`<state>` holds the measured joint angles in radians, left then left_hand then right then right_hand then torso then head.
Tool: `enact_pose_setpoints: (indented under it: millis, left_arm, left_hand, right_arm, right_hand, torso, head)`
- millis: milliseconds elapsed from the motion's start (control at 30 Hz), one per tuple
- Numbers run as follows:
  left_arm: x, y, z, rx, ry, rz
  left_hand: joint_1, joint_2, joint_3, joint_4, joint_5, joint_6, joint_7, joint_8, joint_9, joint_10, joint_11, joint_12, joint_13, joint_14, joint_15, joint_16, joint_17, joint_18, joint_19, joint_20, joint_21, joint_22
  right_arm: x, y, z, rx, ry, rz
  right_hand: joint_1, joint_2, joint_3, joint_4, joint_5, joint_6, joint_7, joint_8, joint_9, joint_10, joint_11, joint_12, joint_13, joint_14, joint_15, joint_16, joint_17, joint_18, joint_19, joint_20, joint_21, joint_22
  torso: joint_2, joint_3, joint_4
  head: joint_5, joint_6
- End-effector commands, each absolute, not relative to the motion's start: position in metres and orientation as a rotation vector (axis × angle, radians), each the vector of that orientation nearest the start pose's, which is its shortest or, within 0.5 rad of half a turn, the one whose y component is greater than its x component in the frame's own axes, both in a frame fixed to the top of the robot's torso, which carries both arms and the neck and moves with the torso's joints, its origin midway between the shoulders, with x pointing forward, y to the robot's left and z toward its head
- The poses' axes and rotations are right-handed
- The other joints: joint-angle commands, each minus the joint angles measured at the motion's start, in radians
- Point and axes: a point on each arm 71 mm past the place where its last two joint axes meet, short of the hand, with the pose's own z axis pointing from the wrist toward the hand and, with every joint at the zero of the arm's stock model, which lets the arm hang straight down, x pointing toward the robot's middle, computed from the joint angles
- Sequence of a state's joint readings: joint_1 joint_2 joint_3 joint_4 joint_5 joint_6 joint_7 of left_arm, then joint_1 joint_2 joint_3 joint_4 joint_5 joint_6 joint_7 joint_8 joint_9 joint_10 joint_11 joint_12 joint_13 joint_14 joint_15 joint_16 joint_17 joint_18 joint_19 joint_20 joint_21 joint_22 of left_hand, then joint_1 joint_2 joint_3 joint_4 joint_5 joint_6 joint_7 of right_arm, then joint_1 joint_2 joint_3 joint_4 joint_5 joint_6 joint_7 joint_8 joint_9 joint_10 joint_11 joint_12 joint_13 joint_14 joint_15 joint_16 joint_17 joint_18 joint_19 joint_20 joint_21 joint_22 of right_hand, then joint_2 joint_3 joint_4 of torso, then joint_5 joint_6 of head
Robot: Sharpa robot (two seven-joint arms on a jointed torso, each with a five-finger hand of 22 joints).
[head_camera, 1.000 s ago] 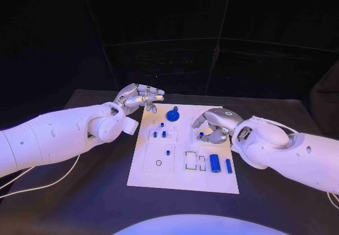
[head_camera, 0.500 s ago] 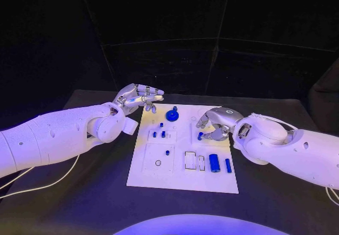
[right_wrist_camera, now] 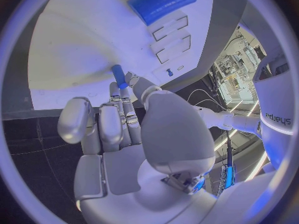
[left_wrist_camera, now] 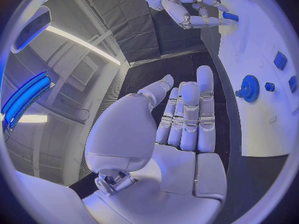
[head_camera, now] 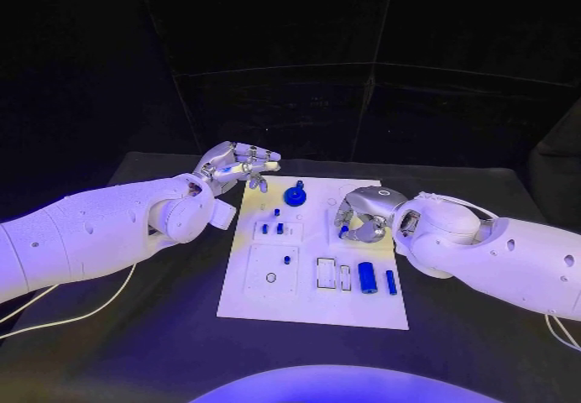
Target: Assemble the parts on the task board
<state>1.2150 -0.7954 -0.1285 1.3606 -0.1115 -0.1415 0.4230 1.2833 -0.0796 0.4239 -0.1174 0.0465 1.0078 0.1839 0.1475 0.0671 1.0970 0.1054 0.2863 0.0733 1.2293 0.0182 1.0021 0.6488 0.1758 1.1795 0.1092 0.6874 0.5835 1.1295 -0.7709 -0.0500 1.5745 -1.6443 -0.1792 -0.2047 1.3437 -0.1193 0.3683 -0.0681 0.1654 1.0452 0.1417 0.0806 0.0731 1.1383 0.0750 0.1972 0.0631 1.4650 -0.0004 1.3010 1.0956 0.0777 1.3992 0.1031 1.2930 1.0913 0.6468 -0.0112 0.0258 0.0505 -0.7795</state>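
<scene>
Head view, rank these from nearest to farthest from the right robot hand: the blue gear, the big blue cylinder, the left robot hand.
1. Blue gear, just beside the right robot hand, toward the board's far end.
2. Big blue cylinder, on the board's near part.
3. Left robot hand, past the board's far left corner.

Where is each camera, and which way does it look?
Head view: on the robot's head, looking down at the task board; both arms show.
Left wrist view: behind the left robot hand, facing the blue gear.
Right wrist view: behind the right robot hand, which pinches a blue peg.
All three share the board.
</scene>
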Motion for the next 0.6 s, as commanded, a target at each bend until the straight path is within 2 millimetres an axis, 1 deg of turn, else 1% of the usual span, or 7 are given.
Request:
enact_pose_setpoints:
  millis: [33, 167, 400, 500, 567, 600]
  left_arm:
    - [0.5056, 0.2238, -0.2071, -0.957, 1.542, -1.556]
    - [0.5057, 0.2240, -0.2071, -0.957, 1.542, -1.555]
    - [0.5059, 0.2243, -0.2073, -0.958, 1.543, -1.554]
    - [0.5060, 0.2245, -0.2073, -0.958, 1.543, -1.553]
    - [0.5060, 0.2245, -0.2074, -0.959, 1.543, -1.553]
    - [0.5060, 0.2246, -0.2074, -0.959, 1.544, -1.553]
  left_hand:
    - [-0.001, 0.001, -0.005, -0.002, 0.002, -0.006, -0.002, -0.002, 0.000, -0.007, -0.001, 0.006, -0.001, -0.007, 0.001, -0.002, -0.002, 0.007, 0.000, 0.007, -0.006, -0.002]
    - [-0.001, 0.001, -0.005, -0.002, 0.002, -0.006, -0.002, -0.002, 0.000, -0.007, -0.001, 0.006, -0.001, -0.007, 0.001, -0.002, -0.002, 0.007, 0.000, 0.007, -0.006, -0.002]
    - [-0.001, 0.001, -0.005, -0.002, 0.002, -0.006, -0.002, -0.002, 0.000, -0.007, -0.001, 0.006, -0.001, -0.007, 0.001, -0.002, -0.002, 0.007, 0.000, 0.007, -0.006, -0.002]
    - [-0.001, 0.001, -0.005, -0.002, 0.002, -0.006, -0.002, -0.002, 0.000, -0.007, -0.001, 0.006, -0.001, -0.007, 0.001, -0.002, -0.002, 0.007, 0.000, 0.007, -0.006, -0.002]
    - [-0.001, 0.001, -0.005, -0.002, 0.002, -0.006, -0.002, -0.002, 0.000, -0.007, -0.001, 0.006, -0.001, -0.007, 0.001, -0.002, -0.002, 0.007, 0.000, 0.007, -0.006, -0.002]
    - [-0.001, 0.001, -0.005, -0.002, 0.002, -0.006, -0.002, -0.002, 0.000, -0.007, -0.001, 0.006, -0.001, -0.007, 0.001, -0.002, -0.002, 0.007, 0.000, 0.007, -0.006, -0.002]
  right_arm:
    - [0.4550, -0.1475, -0.2249, -0.410, 1.819, 0.569]
    - [0.4555, -0.1474, -0.2257, -0.416, 1.819, 0.563]
    - [0.4563, -0.1469, -0.2261, -0.421, 1.813, 0.561]
    - [0.4562, -0.1461, -0.2252, -0.419, 1.798, 0.572]
    - [0.4562, -0.1457, -0.2238, -0.412, 1.777, 0.584]
    - [0.4561, -0.1456, -0.2225, -0.407, 1.759, 0.594]
  right_hand:
    - [0.003, 0.006, 0.010, -0.002, -0.007, 0.010, -0.001, 0.004, 0.001, 0.009, 0.000, -0.007, -0.001, 0.026, -0.008, 0.005, 0.001, 0.018, 0.002, -0.005, -0.001, 0.000]
    - [0.002, 0.005, 0.017, -0.002, -0.009, 0.017, -0.002, 0.004, 0.001, 0.013, 0.000, -0.013, -0.001, 0.026, -0.008, 0.004, -0.001, 0.018, 0.002, -0.005, -0.001, 0.000]
    - [0.004, 0.005, 0.034, -0.005, -0.011, 0.026, -0.003, 0.003, 0.000, 0.020, 0.000, -0.024, -0.001, 0.026, -0.009, 0.004, -0.002, 0.018, 0.002, -0.006, -0.002, 0.000]
    - [0.010, 0.012, 0.051, -0.008, -0.020, 0.045, -0.006, 0.008, 0.002, 0.036, -0.004, -0.026, 0.001, 0.027, -0.012, 0.006, 0.000, 0.018, 0.004, -0.008, 0.000, 0.003]
    - [0.020, 0.021, 0.071, -0.013, -0.042, 0.063, -0.008, 0.013, 0.004, 0.055, -0.008, -0.026, 0.002, 0.028, -0.016, 0.010, 0.005, 0.017, 0.007, -0.011, 0.003, 0.008]
    - [0.028, 0.030, 0.087, -0.019, -0.053, 0.077, -0.010, 0.018, 0.005, 0.072, -0.012, -0.024, 0.004, 0.030, -0.019, 0.015, 0.012, 0.015, 0.010, -0.014, 0.008, 0.016]
  torso:
    - [0.000, 0.0006, -0.0012]
    - [0.000, -0.0001, -0.0006]
    - [0.000, 0.0005, -0.0007]
    - [0.000, 0.0004, -0.0009]
    - [0.000, 0.0004, -0.0010]
    - [0.000, 0.0002, -0.0012]
  head:
    - [0.000, -0.001]
    - [0.000, -0.002]
    - [0.001, -0.003]
    - [0.002, -0.004]
    - [0.002, -0.004]
    - [0.001, -0.004]
